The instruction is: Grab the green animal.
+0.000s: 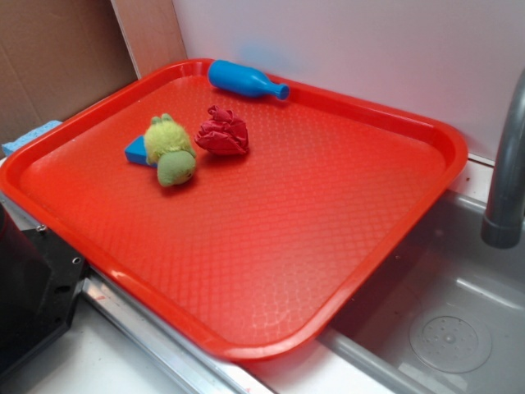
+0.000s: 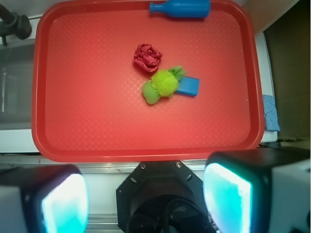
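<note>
Plainly, target: the small fuzzy yellow-green plush animal with the rounder olive-green head (image 2: 163, 85) lies on the red plastic tray (image 2: 97, 131), toward the tray's middle, nothing holding it.
Direction from the hand: in the wrist view the toy sits well ahead of the hand (image 2: 146, 201) and a shade to the right of its centre line, so I judge the reach to be mostly straight forward and down.
Long axis: the toy runs on a slant in that view, head at the lower left, body and little limbs at the upper right; jaws set across that slant should meet its narrow side.
Neighbours: the flat blue rectangular block (image 2: 188, 86) touches the toy's body and is partly tucked under it; the red lumpy plush toy (image 2: 147, 57) sits just beside it on the far side, with a thin gap as seen from the exterior view.
Farther off: a blue plastic bottle (image 2: 181, 8) lies on its side at the tray's far rim, well apart from the toy.
Hand state: spread wide, its two fingers (image 2: 228, 199) showing at the bottom corners of the wrist view, with nothing between them and nothing touched.
Exterior view: the hand does not appear there.
Risk, as I judge it: catching the blue block along with the toy.
</note>
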`<state>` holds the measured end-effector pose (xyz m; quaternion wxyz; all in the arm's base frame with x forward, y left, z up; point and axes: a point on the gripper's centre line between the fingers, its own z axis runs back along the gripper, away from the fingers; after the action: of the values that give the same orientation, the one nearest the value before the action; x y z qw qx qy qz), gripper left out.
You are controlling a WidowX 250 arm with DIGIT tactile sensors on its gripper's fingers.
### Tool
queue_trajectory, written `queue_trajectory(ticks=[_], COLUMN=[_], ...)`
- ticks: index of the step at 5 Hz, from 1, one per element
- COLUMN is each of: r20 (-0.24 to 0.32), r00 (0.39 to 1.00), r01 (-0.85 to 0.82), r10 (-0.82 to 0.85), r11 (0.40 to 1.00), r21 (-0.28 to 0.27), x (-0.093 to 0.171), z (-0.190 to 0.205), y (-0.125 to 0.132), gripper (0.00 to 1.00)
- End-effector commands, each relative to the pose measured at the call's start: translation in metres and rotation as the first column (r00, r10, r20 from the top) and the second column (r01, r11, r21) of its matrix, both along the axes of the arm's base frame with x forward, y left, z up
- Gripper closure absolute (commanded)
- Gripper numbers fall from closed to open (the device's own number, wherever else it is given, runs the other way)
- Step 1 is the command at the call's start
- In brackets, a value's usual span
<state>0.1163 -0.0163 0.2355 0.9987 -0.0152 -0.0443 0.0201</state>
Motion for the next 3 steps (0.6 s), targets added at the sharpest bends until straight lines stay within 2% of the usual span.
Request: queue_trajectory(ticks=[1,2,3], r20=[0.000,0.047,0.053], r00=[1.000,0.971,0.904], r01=[0.000,-0.231,-0.418], r10=[0.000,0.233,0.425], r11=[1.000,0.972,0.902], r21=[0.000,-0.048,-0.105], x=[0.000,0.007,0.022], z=[0.000,-0.005,-0.016], y=[0.000,0.008,0.013], gripper=[0.00,0.00,0.00])
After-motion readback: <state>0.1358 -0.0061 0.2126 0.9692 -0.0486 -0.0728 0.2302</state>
